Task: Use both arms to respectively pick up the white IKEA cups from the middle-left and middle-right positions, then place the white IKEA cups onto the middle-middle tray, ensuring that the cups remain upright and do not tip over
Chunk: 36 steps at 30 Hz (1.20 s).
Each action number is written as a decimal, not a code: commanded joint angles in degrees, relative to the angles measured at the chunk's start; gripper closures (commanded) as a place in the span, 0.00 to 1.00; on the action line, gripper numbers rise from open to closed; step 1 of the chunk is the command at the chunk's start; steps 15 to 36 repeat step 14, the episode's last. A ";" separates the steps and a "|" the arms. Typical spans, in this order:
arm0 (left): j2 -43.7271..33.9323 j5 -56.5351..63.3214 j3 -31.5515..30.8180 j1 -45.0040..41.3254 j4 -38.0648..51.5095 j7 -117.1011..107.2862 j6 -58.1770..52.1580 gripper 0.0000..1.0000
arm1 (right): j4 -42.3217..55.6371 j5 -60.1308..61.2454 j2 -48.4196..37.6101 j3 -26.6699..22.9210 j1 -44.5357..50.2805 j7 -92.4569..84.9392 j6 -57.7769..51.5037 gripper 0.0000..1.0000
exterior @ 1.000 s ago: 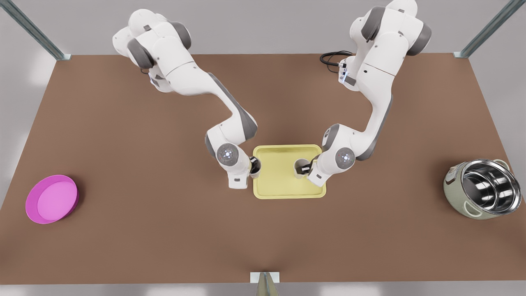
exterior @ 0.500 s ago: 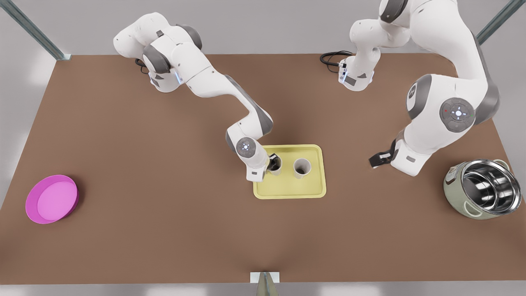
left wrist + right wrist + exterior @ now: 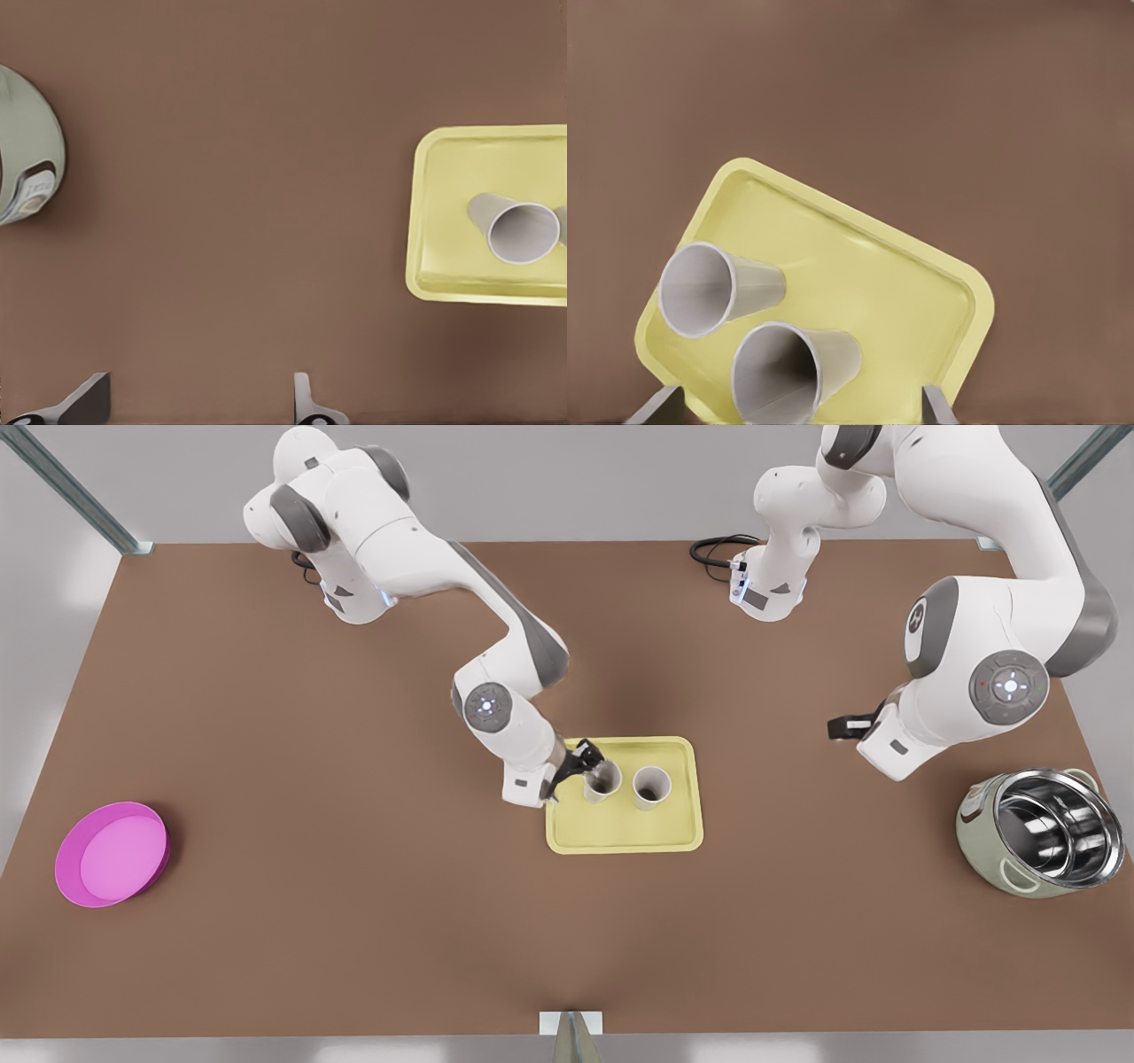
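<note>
Two white IKEA cups stand upright side by side on the pale yellow tray (image 3: 620, 828) at mid-table. My right gripper (image 3: 578, 765), on the arm at the front view's left, is open beside the one cup (image 3: 602, 781). In the right wrist view its fingers (image 3: 932, 403) are spread wide around that cup (image 3: 793, 372) without touching it, and the other cup (image 3: 718, 288) stands past it on the tray (image 3: 895, 292). My left gripper (image 3: 846, 726) hangs open and empty, well off toward the front view's right. Its wrist view shows the fingers (image 3: 306, 403), the tray (image 3: 443, 221) and the second cup (image 3: 651, 786) (image 3: 523, 232).
A steel-lined green pot (image 3: 1041, 833) (image 3: 22, 146) sits near the table edge at the front view's right, close to the left arm. A magenta plate (image 3: 112, 854) lies at the far opposite side. A black cable (image 3: 713, 549) loops at the back edge.
The left gripper let go of its cup on the tray and pulled away toward the pot. The right gripper carried its cup onto the tray and has opened.
</note>
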 commanded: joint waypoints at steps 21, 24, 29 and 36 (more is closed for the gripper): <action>-0.06 -0.13 0.00 -0.09 0.03 13.16 -1.32 0.00 | -9.66 -28.06 -32.55 -3.89 -28.33 -6.35 -38.71 0.00; -0.06 -0.13 0.00 -0.09 0.03 13.16 -1.32 0.00 | -9.66 -28.06 -32.55 -3.89 -28.33 -6.35 -38.71 0.00; -0.06 -0.13 0.00 -0.09 0.03 13.16 -1.32 0.00 | -9.66 -28.06 -32.55 -3.89 -28.33 -6.35 -38.71 0.00; -0.06 -0.13 0.00 -0.09 0.03 13.16 -1.32 0.00 | -9.66 -28.06 -32.55 -3.89 -28.33 -6.35 -38.71 0.00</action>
